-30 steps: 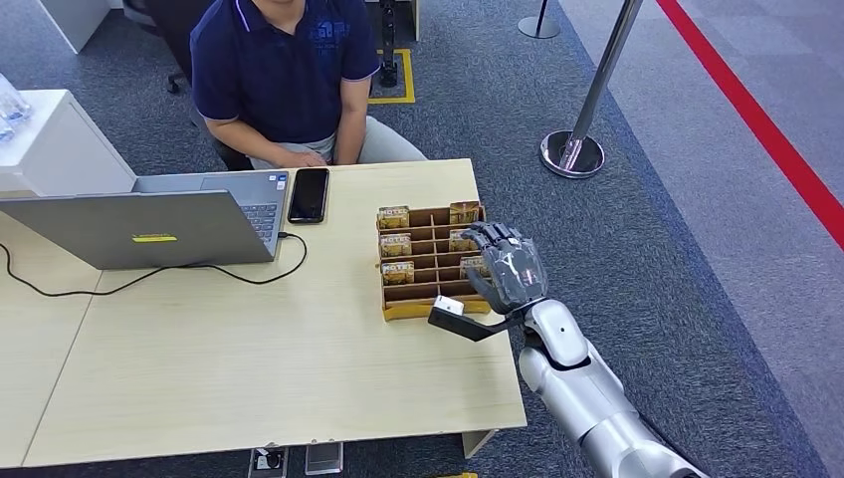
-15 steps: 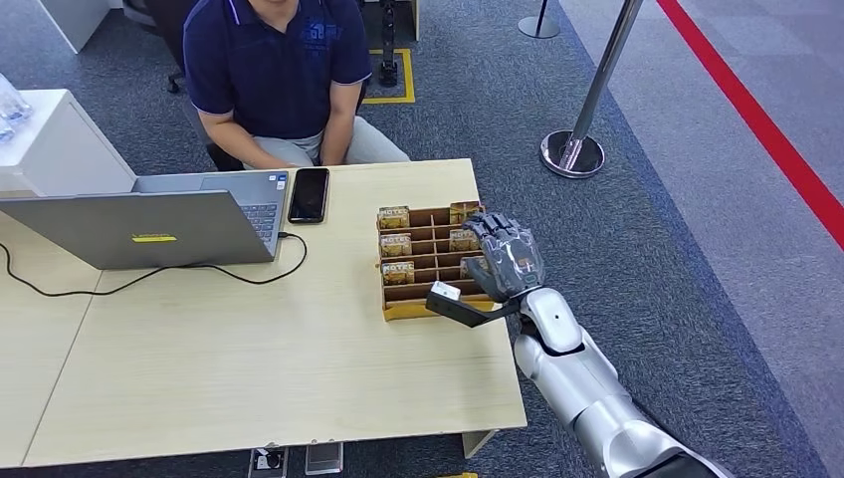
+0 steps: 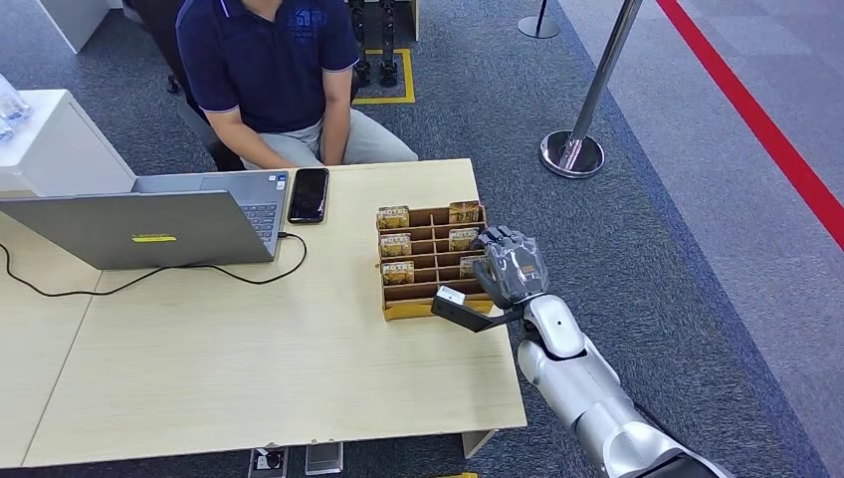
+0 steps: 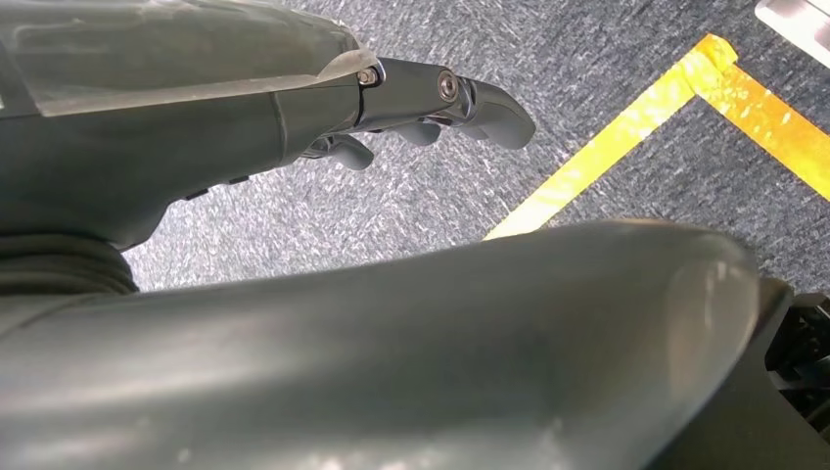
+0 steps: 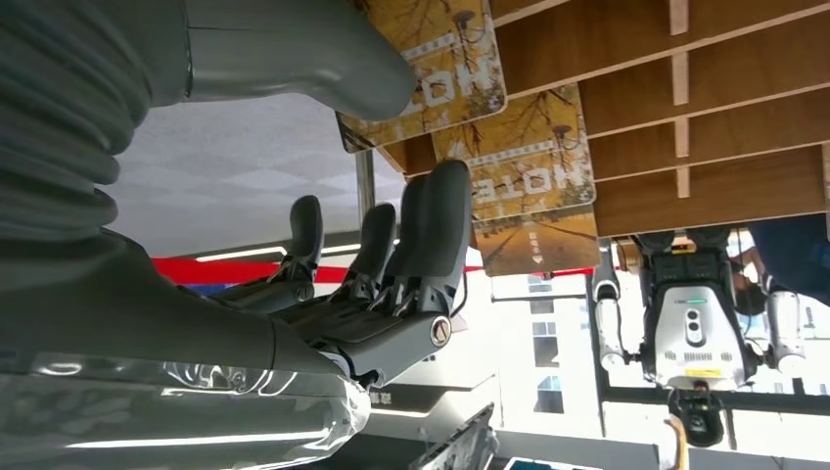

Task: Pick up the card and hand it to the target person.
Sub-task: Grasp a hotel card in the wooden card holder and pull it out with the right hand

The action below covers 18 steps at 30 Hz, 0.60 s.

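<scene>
Hovering over the near right corner of a wooden slotted card rack [image 3: 430, 261], the right hand [image 3: 508, 271] has its fingers [image 5: 431, 235] spread apart, holding nothing, their tips close to a yellow hotel card [image 5: 529, 162] standing in the rack's right column. More cards fill the left column. The rack sits at the tabletop's [image 3: 249, 368] right edge. A seated person [image 3: 274, 75] faces a laptop [image 3: 139, 227] and phone [image 3: 309, 193] at the far side. The left hand [image 4: 431, 103] hangs over carpet, fingers loosely extended, empty.

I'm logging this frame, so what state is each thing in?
Right hand: open, at the card holder's right column.
Left hand: holds nothing, hanging above the carpet.
Card holder: several slots hold upright cards.
Laptop: lid open.
Phone: screen dark.
</scene>
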Motion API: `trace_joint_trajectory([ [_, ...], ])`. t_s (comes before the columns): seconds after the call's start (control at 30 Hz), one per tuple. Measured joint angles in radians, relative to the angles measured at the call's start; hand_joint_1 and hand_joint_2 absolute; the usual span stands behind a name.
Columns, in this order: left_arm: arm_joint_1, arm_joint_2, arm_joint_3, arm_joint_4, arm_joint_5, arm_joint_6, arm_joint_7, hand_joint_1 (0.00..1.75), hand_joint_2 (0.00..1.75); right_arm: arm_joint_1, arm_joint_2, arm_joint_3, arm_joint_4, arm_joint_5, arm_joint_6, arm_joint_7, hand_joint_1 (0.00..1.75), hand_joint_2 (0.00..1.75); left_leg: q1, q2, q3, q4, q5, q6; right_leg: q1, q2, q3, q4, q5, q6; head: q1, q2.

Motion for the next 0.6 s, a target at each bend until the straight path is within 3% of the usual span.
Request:
trace_joint_trajectory([
  [0.6, 0.0, 0.0, 0.002, 0.0, 0.0, 0.002, 0.002, 0.0, 0.0, 0.008, 0.002, -0.01, 0.019, 0.001, -0.003, -0.012, 0.99, 1.75, 0.0, 0.0, 0.0, 0.0, 0.0, 0.0, 0.0, 0.0, 0.0, 0.0, 0.0, 0.0, 0.001, 0.0],
])
